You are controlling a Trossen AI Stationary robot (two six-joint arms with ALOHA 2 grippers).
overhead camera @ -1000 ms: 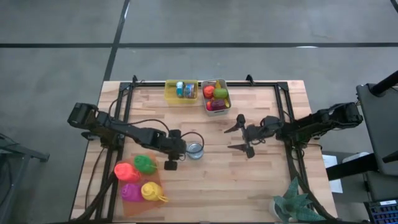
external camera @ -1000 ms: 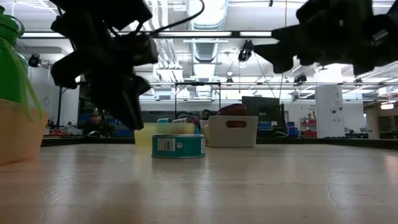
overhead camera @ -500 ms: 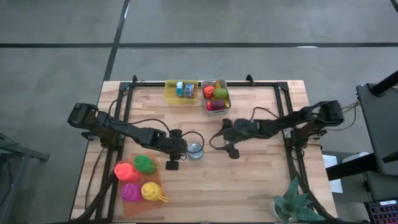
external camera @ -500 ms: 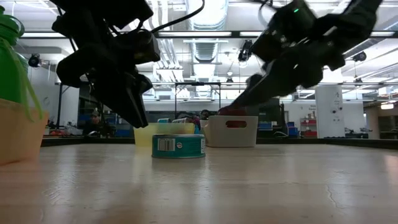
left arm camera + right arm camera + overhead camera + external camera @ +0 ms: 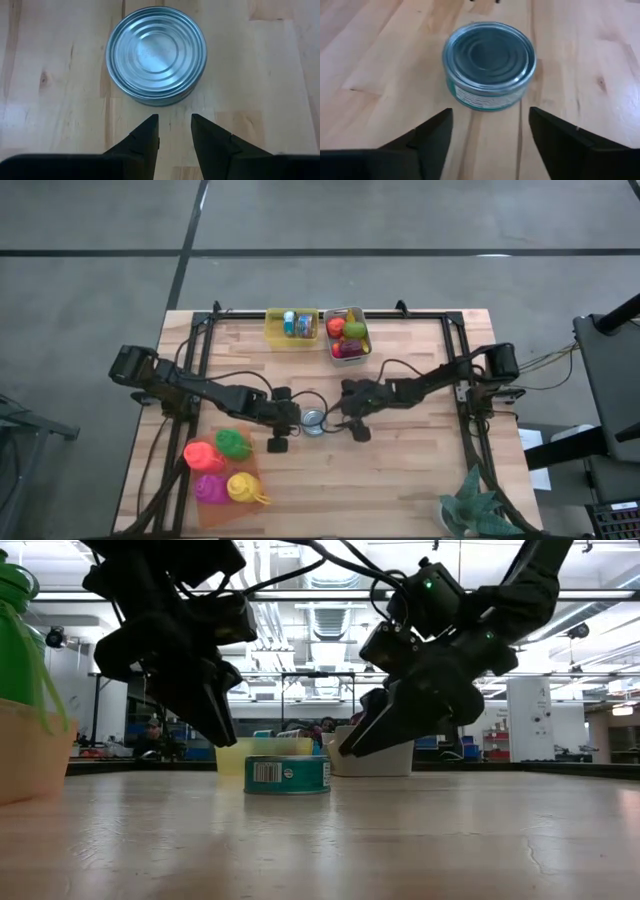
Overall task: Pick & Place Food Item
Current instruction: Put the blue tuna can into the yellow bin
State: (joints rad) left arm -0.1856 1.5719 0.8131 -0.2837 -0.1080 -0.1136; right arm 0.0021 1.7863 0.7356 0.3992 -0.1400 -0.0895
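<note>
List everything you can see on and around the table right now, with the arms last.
tin can: one, silver lid, teal label, table centre, between both grippers, untouched.
yellow bin: one, far edge, holds small items.
white bin: one, right of the yellow bin, holds colourful toy food.
bottles: four, red, green, magenta, yellow, near-left corner.
plant: one, green, near-right corner.
table: one, light wood.
left gripper: hangs left of the can, fingers narrowly apart.
right gripper: open, fingers wide, just right of the can.
</note>
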